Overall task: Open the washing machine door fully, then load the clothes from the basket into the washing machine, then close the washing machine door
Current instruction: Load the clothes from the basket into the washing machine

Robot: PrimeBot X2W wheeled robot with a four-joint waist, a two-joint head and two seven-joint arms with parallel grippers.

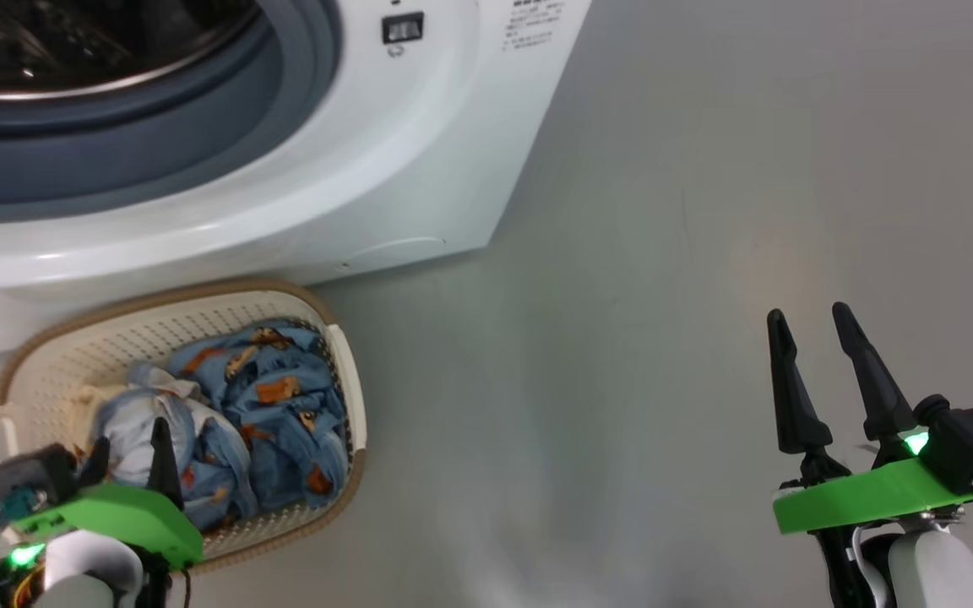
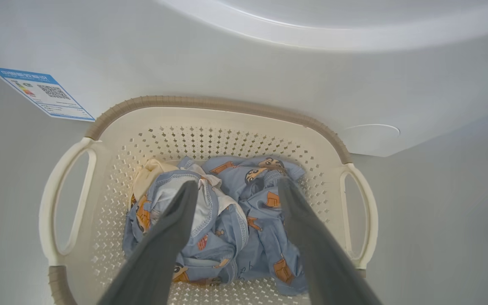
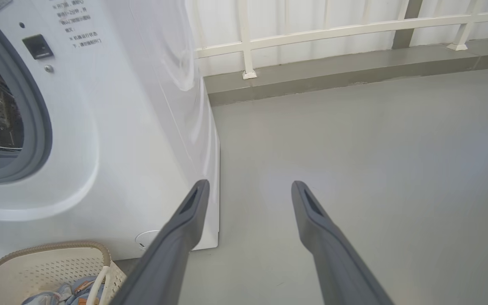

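Clothes (image 1: 275, 397) lie heaped in the basket (image 1: 343, 371) on the floor (image 1: 664, 253), touching the washing machine (image 1: 419, 152) front. Left gripper (image 1: 133, 452) hovers just above them, fingers spread. Right gripper (image 1: 809, 314) is spread too, holding nothing, far right over the floor.

Head cam looks down on washer (image 1: 419, 169), basket (image 1: 157, 295). L wrist cam close over basket; R wrist cam faces washer, far railing (image 3: 333, 31). All share basket.
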